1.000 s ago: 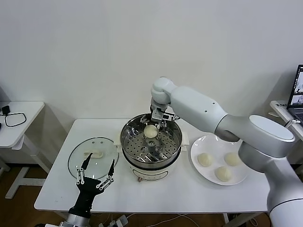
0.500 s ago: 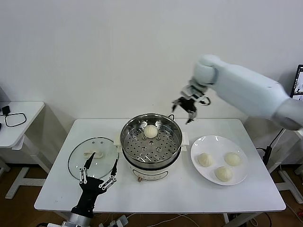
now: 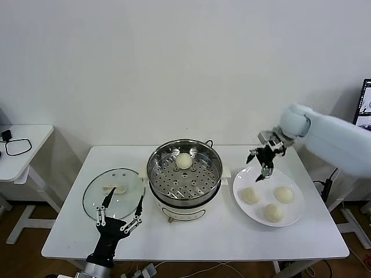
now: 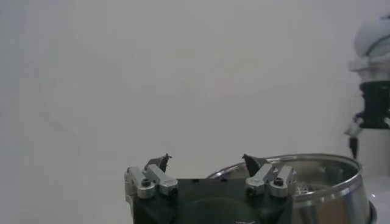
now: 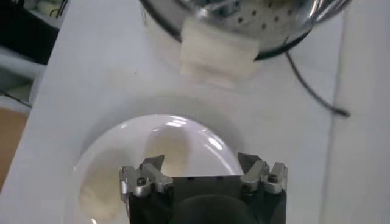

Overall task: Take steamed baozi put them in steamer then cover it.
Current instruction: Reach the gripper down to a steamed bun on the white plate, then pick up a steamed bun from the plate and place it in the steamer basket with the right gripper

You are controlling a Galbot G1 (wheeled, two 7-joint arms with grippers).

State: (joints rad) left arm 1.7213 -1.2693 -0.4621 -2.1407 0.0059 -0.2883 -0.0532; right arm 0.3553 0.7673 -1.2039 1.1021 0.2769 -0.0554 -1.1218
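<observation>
One cream-white baozi (image 3: 184, 161) lies at the back of the perforated tray inside the shiny steamer (image 3: 184, 179) at the table's middle. Three more baozi (image 3: 250, 196) rest on a white plate (image 3: 293, 219) to the right. My right gripper (image 3: 262, 163) hovers open and empty over the plate's back left edge; the plate (image 5: 201, 137) and a baozi (image 5: 166, 152) lie under it in the right wrist view. The cover (image 3: 113, 193), a clear glass lid with a cream handle, lies flat at the left. My left gripper (image 3: 120, 211) stands open at the lid's near edge.
The steamer's white side handle (image 5: 217, 53) lies between pot and plate, and a black cord (image 5: 314, 91) at the pot's back right. A small white side table (image 3: 23, 147) with a black cable stands at the far left. A laptop (image 3: 365, 113) sits at the far right edge.
My right gripper left the steamer, swung up and to the right, then came down over the plate, open and empty. One baozi stayed in the steamer. The left gripper barely moved.
</observation>
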